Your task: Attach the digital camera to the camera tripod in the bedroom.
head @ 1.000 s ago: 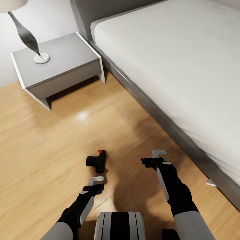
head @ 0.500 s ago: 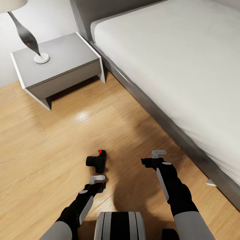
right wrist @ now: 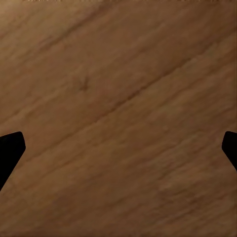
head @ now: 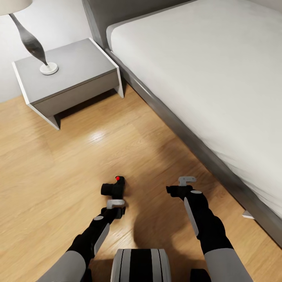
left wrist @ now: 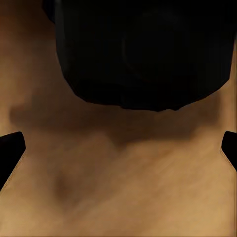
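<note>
- The task is at its start: the digital camera [head: 114,190] lies on the wood floor [head: 58,168] and nothing is lifted yet, so picking it up, carrying it and fixing it to the tripod are all left to do, as far as I can judge.
- The left end effector [head: 115,204] hangs low over the floor with the camera just ahead of its tips, very near; from the head view I cannot tell whether they touch.
- In the left wrist view the camera [left wrist: 143,49] is a big dark body straight in front, and the two finger tips [left wrist: 10,153] sit wide apart at the frame's edges with bare floor between them. So this end effector is released and holds nothing.
- The right end effector [head: 181,186] hovers over bare floor, with the camera well off to its left. Its wrist view shows wood planks between widely spread tips [right wrist: 9,148]: released and empty too.
- Beyond both end effectors, farther from the robot, stand a grey bedside cabinet [head: 70,84] with a lamp [head: 33,45] on it, and the bed [head: 203,74] runs along the right arm's side.
- My guess at the next need: the left end effector must go a little farther forward to bring the camera between its fingers before clenching.
- Writing: no brand, label or lettering can be read. The one mark is a small red dot [head: 117,178] on the camera's far end.
</note>
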Controlling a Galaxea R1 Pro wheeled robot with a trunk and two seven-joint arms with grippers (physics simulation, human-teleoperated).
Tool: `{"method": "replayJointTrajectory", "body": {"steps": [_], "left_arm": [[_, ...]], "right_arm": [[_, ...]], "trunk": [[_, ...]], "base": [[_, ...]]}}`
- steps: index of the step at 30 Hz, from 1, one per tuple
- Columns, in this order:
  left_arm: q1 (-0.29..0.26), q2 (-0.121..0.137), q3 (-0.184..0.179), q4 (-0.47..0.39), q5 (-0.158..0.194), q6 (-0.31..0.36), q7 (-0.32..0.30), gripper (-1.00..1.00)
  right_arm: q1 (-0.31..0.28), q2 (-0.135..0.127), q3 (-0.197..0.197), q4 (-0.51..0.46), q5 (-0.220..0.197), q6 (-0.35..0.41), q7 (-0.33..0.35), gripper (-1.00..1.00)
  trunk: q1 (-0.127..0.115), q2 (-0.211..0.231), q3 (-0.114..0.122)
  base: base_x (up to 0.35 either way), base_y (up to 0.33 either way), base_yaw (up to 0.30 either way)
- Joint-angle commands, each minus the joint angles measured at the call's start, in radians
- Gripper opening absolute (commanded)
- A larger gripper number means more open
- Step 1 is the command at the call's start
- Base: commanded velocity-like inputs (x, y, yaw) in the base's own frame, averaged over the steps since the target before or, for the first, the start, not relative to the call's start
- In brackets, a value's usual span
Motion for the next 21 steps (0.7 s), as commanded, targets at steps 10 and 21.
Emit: {"method": "replayJointTrajectory", "body": {"steps": [10,21], "left_arm": [[-0.006,-0.001,-0.004,0.005,0.008,0.003,0.007,1.00],[-0.007,-0.006,-0.003,0.000,0.008,0.001,0.012,1.00]], "right_arm": [[0.000,0.001,-0.001,-0.001,0.009,0.005,0.002,1.00],[0.000,0.001,-0.001,-0.001,0.009,0.005,-0.001,1.00]], "trunk": [[0.000,0.000,-0.001],[0.000,0.000,-0.001]], "base": [[0.000,0.000,0.000],[0.000,0.000,0.000]]}}
